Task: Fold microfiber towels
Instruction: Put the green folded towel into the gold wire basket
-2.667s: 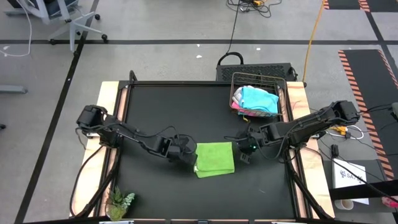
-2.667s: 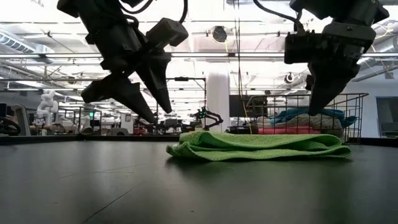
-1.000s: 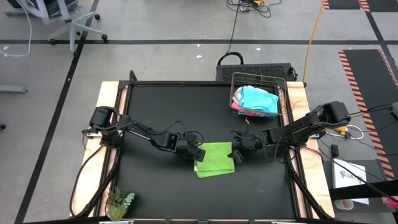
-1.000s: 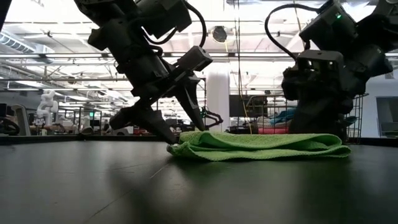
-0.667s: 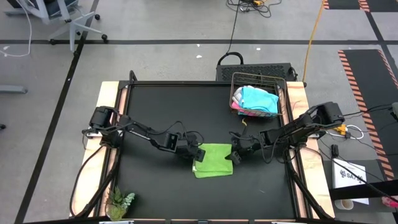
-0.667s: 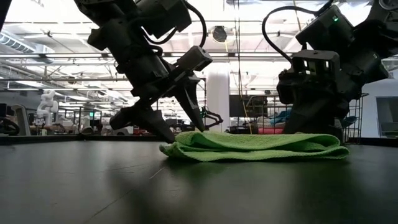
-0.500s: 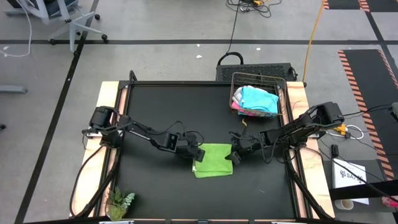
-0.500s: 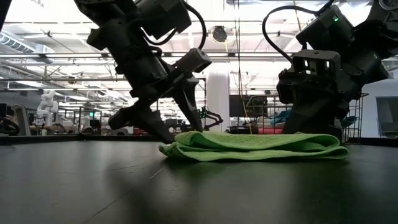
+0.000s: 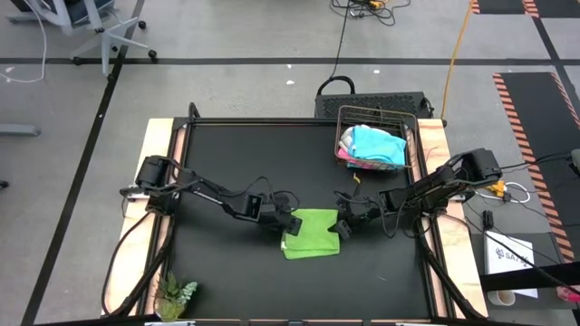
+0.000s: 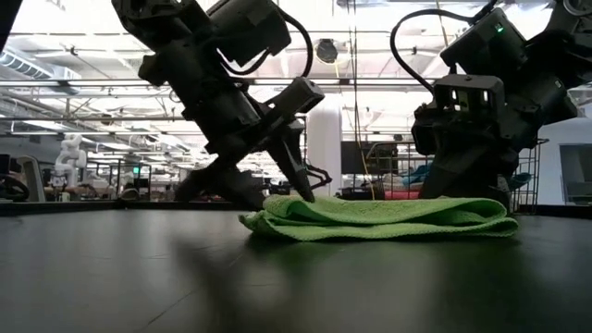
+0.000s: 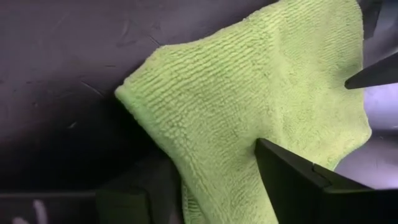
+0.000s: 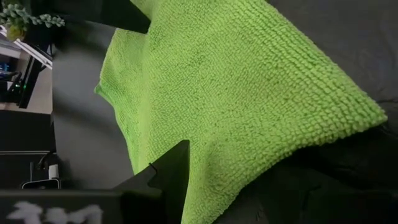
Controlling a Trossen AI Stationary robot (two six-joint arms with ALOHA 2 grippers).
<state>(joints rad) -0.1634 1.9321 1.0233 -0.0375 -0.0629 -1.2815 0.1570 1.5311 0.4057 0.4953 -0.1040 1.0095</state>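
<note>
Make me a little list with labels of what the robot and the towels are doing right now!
green towel: lime green towel, folded, flat on the black table
left gripper: left gripper open, at the towel's left edge, one finger on top
right gripper: right gripper open, at the towel's right edge
other towels: blue and pink towels piled in the wire basket at the table's far right corner
plant: small green plant at the near left corner

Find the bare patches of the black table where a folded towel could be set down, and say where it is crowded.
Free: the far-left table between its rim and the wire basket; the near strip below the green towel. Crowded: mid-table, left gripper and right gripper flanking that towel.
</note>
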